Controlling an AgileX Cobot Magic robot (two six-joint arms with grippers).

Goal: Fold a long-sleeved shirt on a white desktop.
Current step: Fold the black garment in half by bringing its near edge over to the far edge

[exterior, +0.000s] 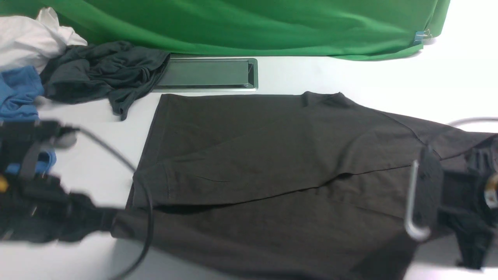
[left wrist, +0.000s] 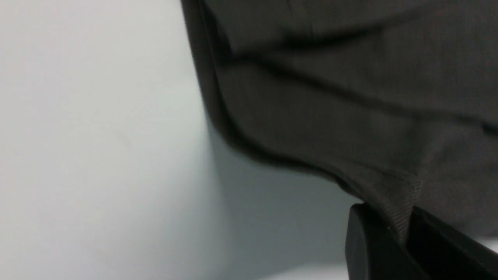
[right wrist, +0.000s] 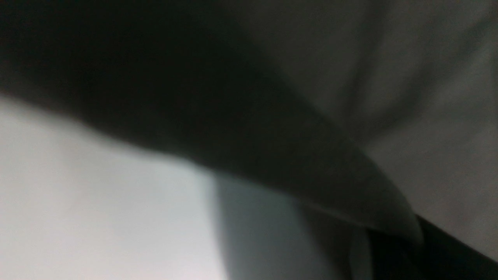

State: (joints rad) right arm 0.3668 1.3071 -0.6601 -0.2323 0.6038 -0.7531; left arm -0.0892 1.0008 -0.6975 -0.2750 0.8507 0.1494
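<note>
as the white desktop (exterior: 373, 77) spreads beneath the work, the long-sleeved shirt (exterior: 249, 144) covers much of it, lying in front of the robot and reaching from its left side out past the right. its long axis runs left to right, across the direction the coming fold seems to need. the upper layer slants over the lower one, its free edge lying between the far border and the near one, so i judge the folding partly done.

the near edge of the shirt is the part that matters now: it is raised off the desktop between the two arms and sags toward the robot in the middle. most of the cloth lies forward of both grippers, so the next move probably calls for carrying that edge away from the robot, over the rest. neither arm is clearly nearer, since each is at the cloth.

the left gripper (left wrist: 385, 223) is closed tight, with a pinch of the near left corner between its fingers. the right gripper (right wrist: 393, 237) is closed too, gripping a fold toward the right end; its tips are blurred and partly covered. uneven lifting could skew the fold, i think.
</note>
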